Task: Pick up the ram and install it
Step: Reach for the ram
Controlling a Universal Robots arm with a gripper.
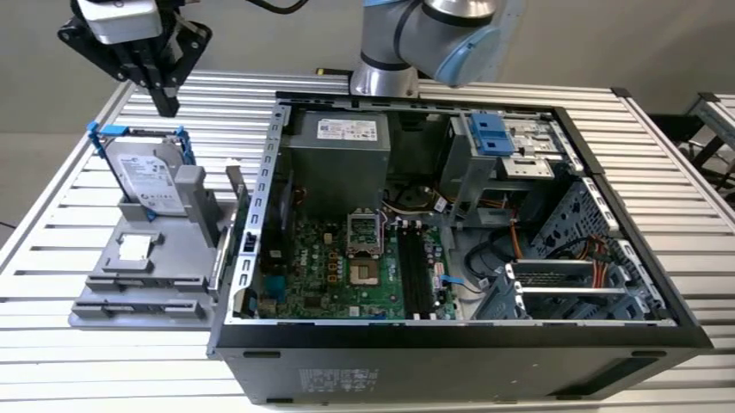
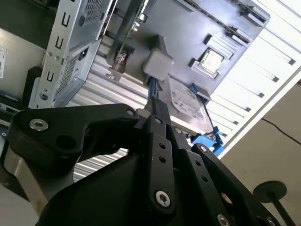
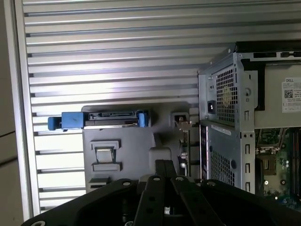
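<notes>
The ram (image 1: pixel 236 184) is a thin stick standing on edge in the grey fixture (image 1: pixel 138 288), close to the computer case's outer wall. In both wrist views it is seen edge-on (image 2: pixel 120 54) (image 3: pixel 184 141). My gripper (image 1: pixel 168 105) hangs in the air above the table's far corner at the exterior view's left, beyond the fixture and well apart from the ram. Its black fingers (image 2: pixel 157 110) (image 3: pixel 164 165) are shut with nothing between them. The motherboard's long black slots (image 1: pixel 414 271) lie inside the open case.
A grey hard drive in a blue bracket (image 1: pixel 150 176) stands upright on the fixture just below my gripper. A small square chip (image 1: pixel 136 248) lies on the fixture. The open computer case (image 1: pixel 460 353) takes the table's middle, with the arm's base (image 1: pixel 385 77) behind it.
</notes>
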